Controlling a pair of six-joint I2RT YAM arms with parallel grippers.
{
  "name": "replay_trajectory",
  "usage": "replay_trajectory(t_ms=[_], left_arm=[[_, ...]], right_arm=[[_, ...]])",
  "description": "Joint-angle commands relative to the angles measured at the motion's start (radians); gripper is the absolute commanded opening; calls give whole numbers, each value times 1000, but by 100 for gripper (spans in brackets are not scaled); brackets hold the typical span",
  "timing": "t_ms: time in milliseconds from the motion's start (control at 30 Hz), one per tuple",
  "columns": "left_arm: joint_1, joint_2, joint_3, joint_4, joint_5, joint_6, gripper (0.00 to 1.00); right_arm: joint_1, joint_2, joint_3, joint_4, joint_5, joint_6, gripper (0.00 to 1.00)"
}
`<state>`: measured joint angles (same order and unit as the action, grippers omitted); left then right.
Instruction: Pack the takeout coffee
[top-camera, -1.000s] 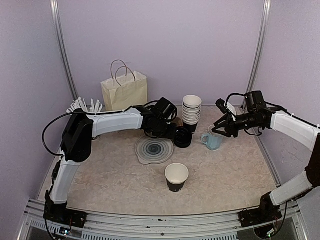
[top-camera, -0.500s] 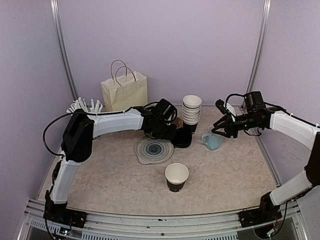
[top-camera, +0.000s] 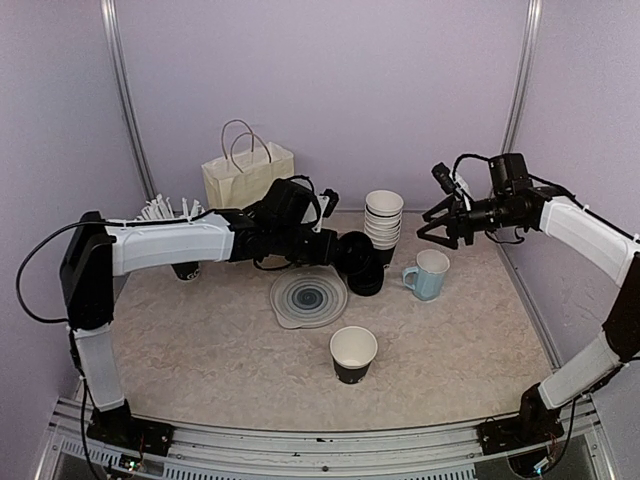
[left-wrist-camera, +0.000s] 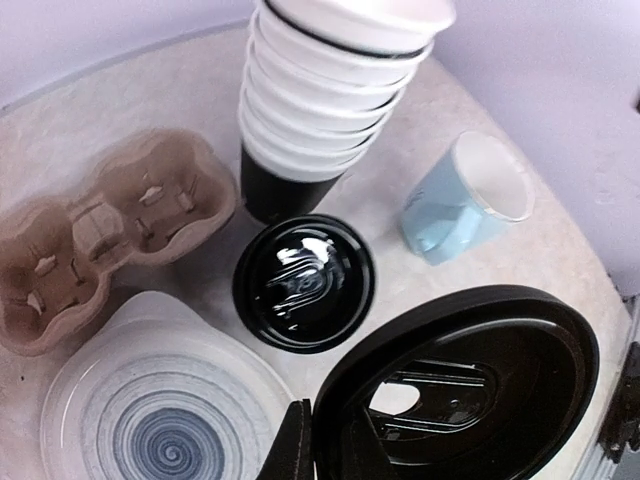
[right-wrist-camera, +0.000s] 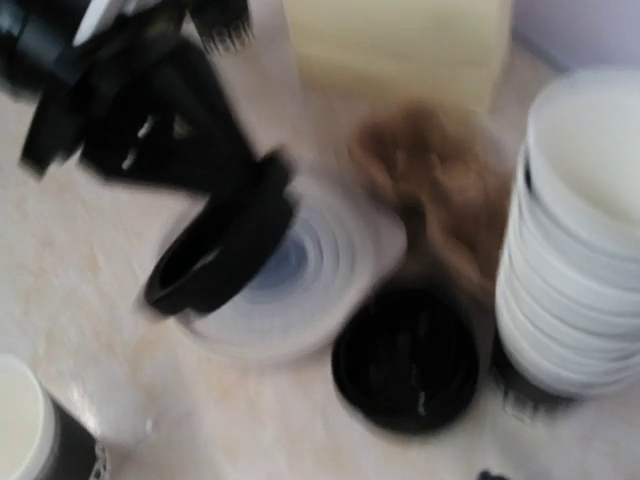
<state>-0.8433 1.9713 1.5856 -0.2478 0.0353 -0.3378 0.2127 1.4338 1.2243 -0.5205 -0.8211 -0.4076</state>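
Drawing back leftward since a second ago, the left gripper (top-camera: 330, 248) is lifting one black lid (top-camera: 352, 250) clear of the second lid (top-camera: 366, 280) it was pressed against, while the right gripper (top-camera: 437, 218) is rising away from the blue mug (top-camera: 428, 275).

From the top camera, the left fingers are pinching the lid's rim, and the right jaws are standing apart, holding nothing. The takeout coffee cup (top-camera: 352, 352) is standing alone, upright and uncovered, near centre, well apart from both grippers. Farther back are sitting one swirl-patterned plate (top-camera: 308, 298), one stack of white-rimmed cups (top-camera: 383, 215), one paper bag (top-camera: 248, 180) and, far left, one cup of white sticks (top-camera: 170, 210).

From the left wrist, the held lid (left-wrist-camera: 460, 385) is filling the near right, underside up, clamped at its edge. Beyond it are lying the second lid (left-wrist-camera: 303, 283), the cup stack (left-wrist-camera: 340, 90), the mug (left-wrist-camera: 465, 195), the plate (left-wrist-camera: 150, 420) and one cardboard carrier (left-wrist-camera: 100, 235), two wells showing. Whether the second lid is one piece or a pile cannot be told.

From the right wrist, the picture is blurring: the held lid (right-wrist-camera: 220, 250) is hanging over the plate (right-wrist-camera: 300, 270), the second lid (right-wrist-camera: 405, 355) is lying beside the stack (right-wrist-camera: 575, 230), and the coffee cup's rim (right-wrist-camera: 20, 430) is showing at near left.
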Motion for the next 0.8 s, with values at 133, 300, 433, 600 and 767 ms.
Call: replay_trajectory(t_ms=[133, 300, 433, 600, 767], left_arm=[[-2, -210, -253, 602, 270, 5, 7], [-6, -213, -286, 712, 314, -7, 7], [-9, -198, -279, 743, 330, -15, 7], [-20, -170, -246, 737, 342, -14, 8], [-30, -141, -210, 701, 340, -5, 8]], right_arm=[[0, 116, 119, 63, -460, 336, 86], [48, 142, 88, 152, -602, 502, 95], [82, 111, -23, 468, -658, 795, 100], [111, 138, -17, 543, -644, 880, 100], [137, 158, 19, 580, -655, 930, 100]])
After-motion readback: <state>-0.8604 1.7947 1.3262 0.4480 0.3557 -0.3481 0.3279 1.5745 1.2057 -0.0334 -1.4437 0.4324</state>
